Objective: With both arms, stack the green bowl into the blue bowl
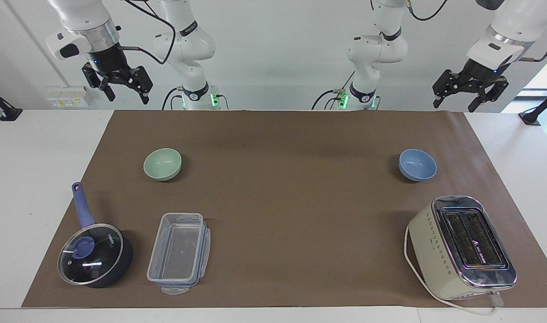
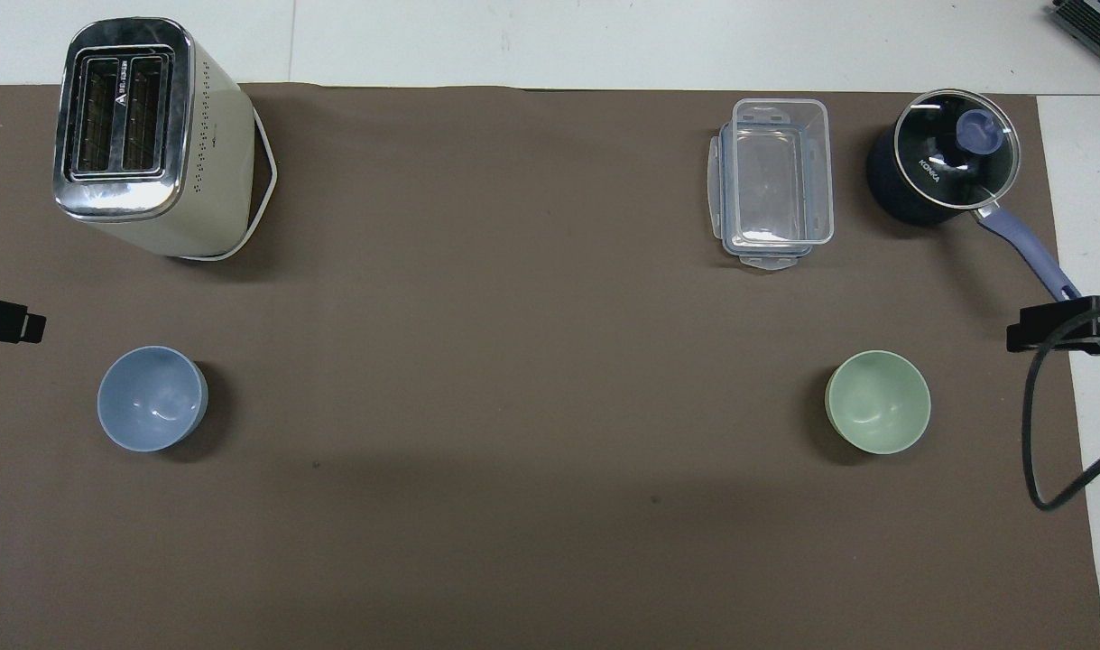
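Nothing is stacked yet. The green bowl (image 1: 162,164) sits at the counter's (image 1: 40,148) right-arm end, the blue bowl (image 1: 417,164) well apart at the left-arm end. Right gripper (image 1: 123,93) and left gripper (image 1: 454,103) hang high, fingers spread, empty. In the overhead view the box (image 2: 773,184) lies at the green bowl's 11 o'clock, the saucepan (image 2: 942,169) at 1, the toaster (image 2: 143,135) at the blue bowl's 12; none blocks the way between.

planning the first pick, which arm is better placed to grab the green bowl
Right, probably. The green bowl sits at the right arm's end of the table, and the right end effector hangs raised and open there. The left end effector is up at the blue bowl's end.
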